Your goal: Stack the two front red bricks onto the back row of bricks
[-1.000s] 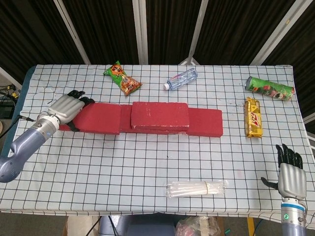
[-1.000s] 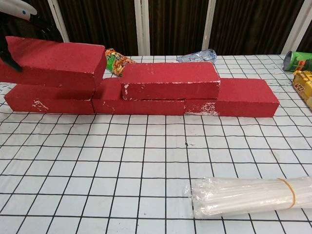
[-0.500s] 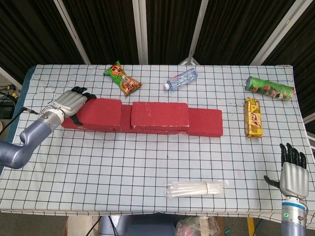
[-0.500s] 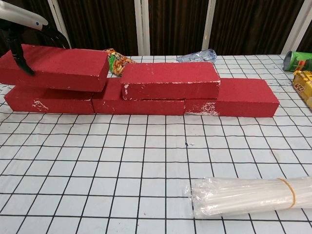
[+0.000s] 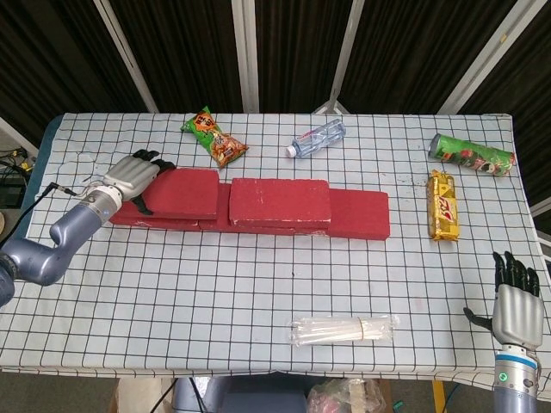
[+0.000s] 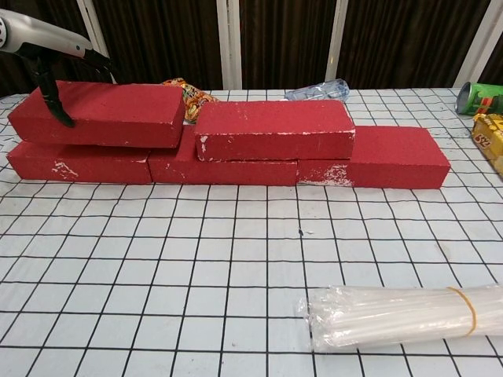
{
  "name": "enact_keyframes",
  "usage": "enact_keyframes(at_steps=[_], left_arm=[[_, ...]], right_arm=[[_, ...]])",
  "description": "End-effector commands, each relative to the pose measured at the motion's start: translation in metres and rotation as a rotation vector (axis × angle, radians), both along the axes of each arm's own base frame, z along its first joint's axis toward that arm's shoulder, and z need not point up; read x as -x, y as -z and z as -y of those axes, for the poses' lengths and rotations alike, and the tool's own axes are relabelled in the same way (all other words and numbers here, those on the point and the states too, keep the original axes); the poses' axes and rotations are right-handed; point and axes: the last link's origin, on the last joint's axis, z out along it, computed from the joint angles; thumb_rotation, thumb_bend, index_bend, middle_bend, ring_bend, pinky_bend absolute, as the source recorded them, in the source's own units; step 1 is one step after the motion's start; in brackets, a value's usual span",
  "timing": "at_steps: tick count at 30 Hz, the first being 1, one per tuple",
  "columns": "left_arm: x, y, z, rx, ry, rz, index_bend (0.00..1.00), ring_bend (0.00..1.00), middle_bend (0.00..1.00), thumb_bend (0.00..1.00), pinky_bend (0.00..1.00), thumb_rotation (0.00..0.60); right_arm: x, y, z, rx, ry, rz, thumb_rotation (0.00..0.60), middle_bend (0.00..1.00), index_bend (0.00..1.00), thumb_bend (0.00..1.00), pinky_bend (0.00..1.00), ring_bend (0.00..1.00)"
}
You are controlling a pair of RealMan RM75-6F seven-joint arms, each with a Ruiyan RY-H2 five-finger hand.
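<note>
A row of red bricks (image 6: 391, 156) lies across the middle of the table. One red brick (image 5: 280, 201) (image 6: 274, 129) is stacked on its centre. A second red brick (image 5: 181, 191) (image 6: 106, 112) is held level just above the row's left part, close to the stacked one. My left hand (image 5: 133, 175) (image 6: 49, 45) grips this brick's left end, with the fingers over the top and the thumb (image 6: 60, 107) down on the front face. My right hand (image 5: 514, 308) hovers open at the table's front right corner, holding nothing; the chest view does not show it.
At the back lie a snack bag (image 5: 215, 138), a water bottle (image 5: 317, 138) and a green can (image 5: 471, 153). A yellow packet (image 5: 442, 205) lies at the right. A bundle of clear straws (image 5: 344, 329) (image 6: 401, 314) lies near the front edge.
My left hand has carried its brick to the right and lowered it from a tilt until it hovers just above the row's left bricks. The right hand has drifted slightly to the right.
</note>
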Motion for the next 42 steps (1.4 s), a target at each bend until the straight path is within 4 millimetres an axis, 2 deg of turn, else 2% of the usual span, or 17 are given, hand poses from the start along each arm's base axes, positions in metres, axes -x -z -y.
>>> enact_keyframes(at_steps=[1,23,42], left_arm=[[-0.003,0.002,0.000,0.003,0.003,0.007,0.27,0.00,0.21,0.02,0.00,0.600],[-0.014,0.014,0.002,0.026,0.020,0.005,0.26,0.00,0.21,0.00,0.00,0.600],[-0.015,0.023,-0.001,0.027,-0.004,0.007,0.20,0.00,0.15,0.00,0.00,0.600]], right_arm=[[0.000,0.000,0.000,0.001,0.001,0.002,0.600,0.00,0.00,0.13,0.00,0.00],[0.003,0.000,0.003,-0.009,0.009,0.019,0.600,0.00,0.00,0.13,0.00,0.00],[0.003,0.000,0.003,-0.006,0.017,0.028,0.600,0.00,0.00,0.13,0.00,0.00]])
